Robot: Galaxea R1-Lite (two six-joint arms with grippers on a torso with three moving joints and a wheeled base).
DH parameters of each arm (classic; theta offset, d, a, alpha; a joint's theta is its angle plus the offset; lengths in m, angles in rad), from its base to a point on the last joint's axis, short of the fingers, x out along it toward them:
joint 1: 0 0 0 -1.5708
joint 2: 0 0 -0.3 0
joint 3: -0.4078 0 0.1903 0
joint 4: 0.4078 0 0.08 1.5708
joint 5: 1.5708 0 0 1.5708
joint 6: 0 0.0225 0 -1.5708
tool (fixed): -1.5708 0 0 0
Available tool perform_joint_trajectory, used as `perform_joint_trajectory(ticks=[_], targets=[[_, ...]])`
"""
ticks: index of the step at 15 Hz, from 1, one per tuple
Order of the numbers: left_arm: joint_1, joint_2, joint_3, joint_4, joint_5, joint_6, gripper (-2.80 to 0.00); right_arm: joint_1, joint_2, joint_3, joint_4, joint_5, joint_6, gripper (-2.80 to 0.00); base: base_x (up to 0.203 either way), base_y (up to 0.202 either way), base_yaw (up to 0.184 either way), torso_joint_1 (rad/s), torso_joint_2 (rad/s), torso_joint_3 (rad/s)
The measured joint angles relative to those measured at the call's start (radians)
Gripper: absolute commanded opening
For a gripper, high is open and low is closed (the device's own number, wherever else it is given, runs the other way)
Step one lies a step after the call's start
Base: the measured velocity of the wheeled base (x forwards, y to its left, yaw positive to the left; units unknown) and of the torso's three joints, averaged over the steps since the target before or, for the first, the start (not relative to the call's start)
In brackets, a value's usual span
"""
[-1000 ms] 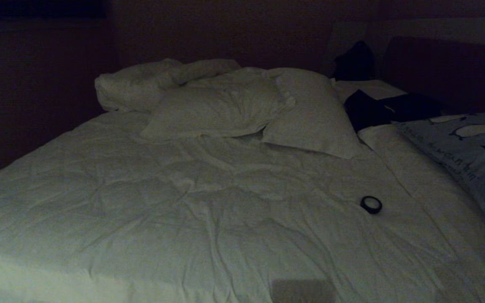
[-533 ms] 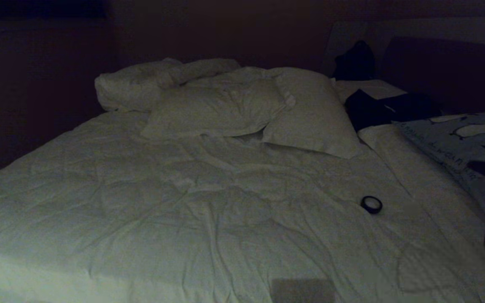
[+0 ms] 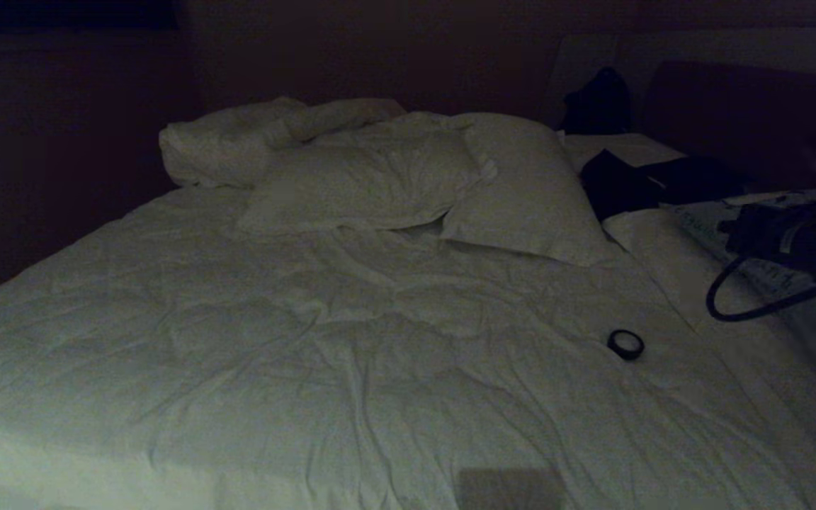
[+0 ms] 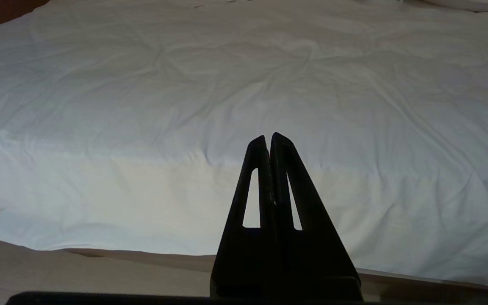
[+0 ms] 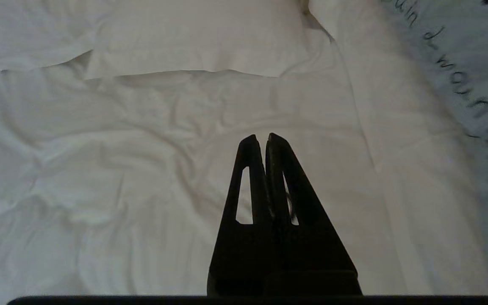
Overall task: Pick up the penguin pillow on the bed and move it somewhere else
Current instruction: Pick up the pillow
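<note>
Right gripper [image 5: 259, 136] jaws pressed together, holding nothing, hanging over the white duvet [image 5: 142, 169], pillow [image 5: 460, 51] off beside it at the bed's [image 3: 167, 319] right edge; left gripper [image 4: 268, 135] jaws closed too, empty, parked at the foot. Risk, I reckon: closed jaws would just prod that soft pillow, or pinch duvet instead, or snag the black ring [image 3: 625, 344] nearby
</note>
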State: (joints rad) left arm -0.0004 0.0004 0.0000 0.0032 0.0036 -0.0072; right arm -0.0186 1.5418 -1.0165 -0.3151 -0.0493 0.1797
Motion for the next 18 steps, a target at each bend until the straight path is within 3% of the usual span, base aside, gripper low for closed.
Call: perform_joint_trajectory(ticks=[8, 18], targets=[[0.000, 0.000, 0.000, 0.000, 0.000, 0.000, -2.80, -0.083, 0.211, -0.108, -0.129, 0.002, -0.006, -2.80, 0.000, 0.000, 0.000, 0.000, 0.00, 0.000], [0.000, 0.000, 0.000, 0.000, 0.000, -0.001, -2.80, -0.220, 0.347, -0.176, -0.158, 0.006, -0.044, -2.80, 0.000, 0.000, 0.000, 0.000, 0.00, 0.000]])
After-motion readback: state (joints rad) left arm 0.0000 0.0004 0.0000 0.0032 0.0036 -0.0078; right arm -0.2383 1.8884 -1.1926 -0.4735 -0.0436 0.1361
